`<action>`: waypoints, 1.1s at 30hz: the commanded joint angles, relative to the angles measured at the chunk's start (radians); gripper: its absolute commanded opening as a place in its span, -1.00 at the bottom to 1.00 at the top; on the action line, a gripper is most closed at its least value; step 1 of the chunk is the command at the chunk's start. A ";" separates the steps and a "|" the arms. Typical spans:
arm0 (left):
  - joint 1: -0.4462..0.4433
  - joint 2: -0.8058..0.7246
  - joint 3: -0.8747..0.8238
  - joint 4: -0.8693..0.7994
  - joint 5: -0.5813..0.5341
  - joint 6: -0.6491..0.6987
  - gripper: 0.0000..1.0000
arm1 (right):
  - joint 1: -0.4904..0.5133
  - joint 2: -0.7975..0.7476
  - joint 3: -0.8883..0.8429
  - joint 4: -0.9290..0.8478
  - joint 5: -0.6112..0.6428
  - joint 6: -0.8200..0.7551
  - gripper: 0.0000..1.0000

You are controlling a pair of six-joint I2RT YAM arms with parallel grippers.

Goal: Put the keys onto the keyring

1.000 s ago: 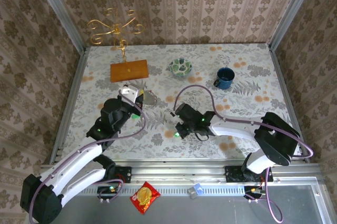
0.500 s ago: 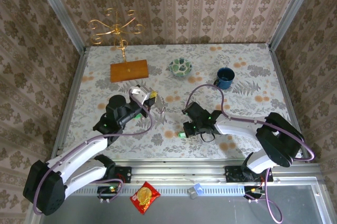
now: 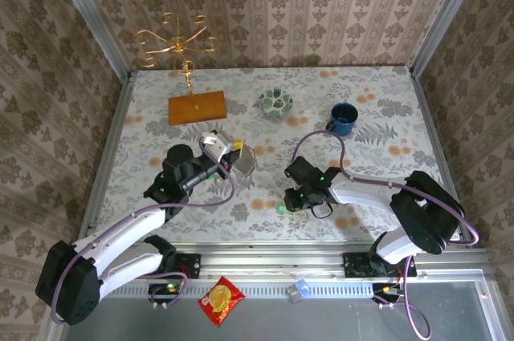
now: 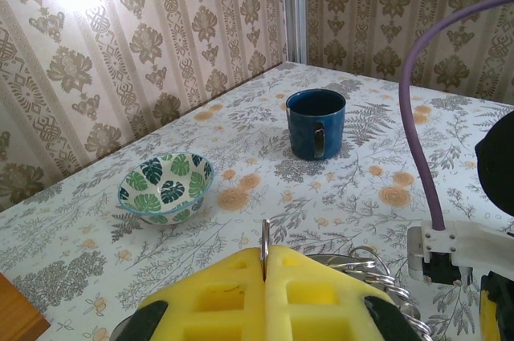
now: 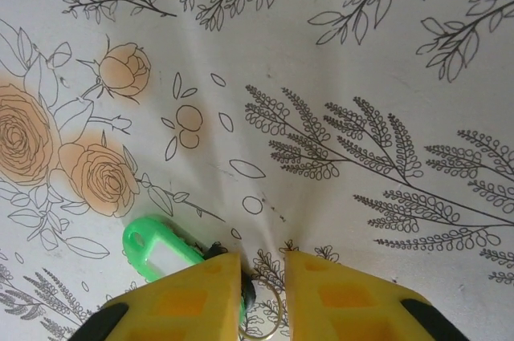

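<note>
My left gripper [image 3: 234, 151] is shut on the keyring [image 3: 252, 163], a flat grey round piece held above the table's middle. In the left wrist view its metal edge [image 4: 264, 246] stands upright between the yellow pads [image 4: 217, 293], with wire coils [image 4: 384, 280] to the right. My right gripper [image 3: 287, 201] is low over the table, jaws slightly open. A green-headed key [image 5: 155, 249] lies on the cloth, partly under the left fingertip [image 5: 210, 285], and its small wire loop [image 5: 271, 315] lies between the fingers. The key shows as a green speck [image 3: 280, 209] from above.
A blue mug [image 3: 343, 119] and a leaf-patterned bowl [image 3: 275, 102] stand at the back, with a wooden block [image 3: 197, 107] and a gold wire stand [image 3: 174, 42] at the back left. A snack packet [image 3: 221, 299] lies off the table in front. The right arm's purple cable [image 4: 418, 116] arches close by.
The left arm has swung right with the keyring. The right gripper has slid right and toward the front, and its jaws have parted, leaving the green key on the cloth.
</note>
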 commanded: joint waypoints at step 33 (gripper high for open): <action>-0.027 -0.006 0.010 0.039 0.011 0.052 -1.00 | -0.113 -0.044 -0.009 -0.114 -0.223 0.459 -0.35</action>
